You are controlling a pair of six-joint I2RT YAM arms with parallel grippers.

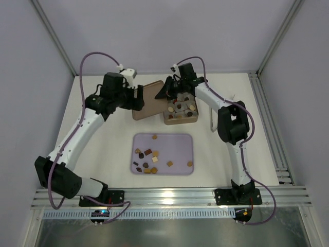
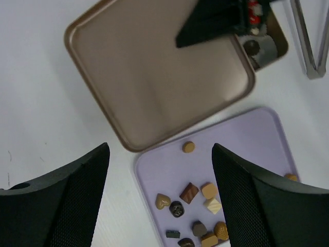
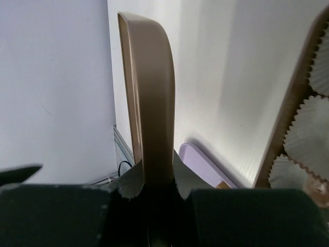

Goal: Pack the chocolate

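Several small chocolates (image 1: 148,153) lie on a lavender tray (image 1: 175,144) in the middle of the table; the left wrist view shows them too (image 2: 189,192). A square gold-brown tin (image 1: 181,122) with white paper cups (image 3: 308,128) and a few chocolates stands behind the tray. My right gripper (image 1: 165,92) is shut on the edge of the tin's lid (image 1: 146,100), which stands on edge between its fingers (image 3: 154,103). My left gripper (image 1: 138,99) is open and empty, hovering by the lid's left side (image 2: 154,67).
A thin metal piece (image 1: 212,121) stands right of the tin and shows in the left wrist view (image 2: 311,46). White walls and frame posts enclose the table. A rail runs along the right edge.
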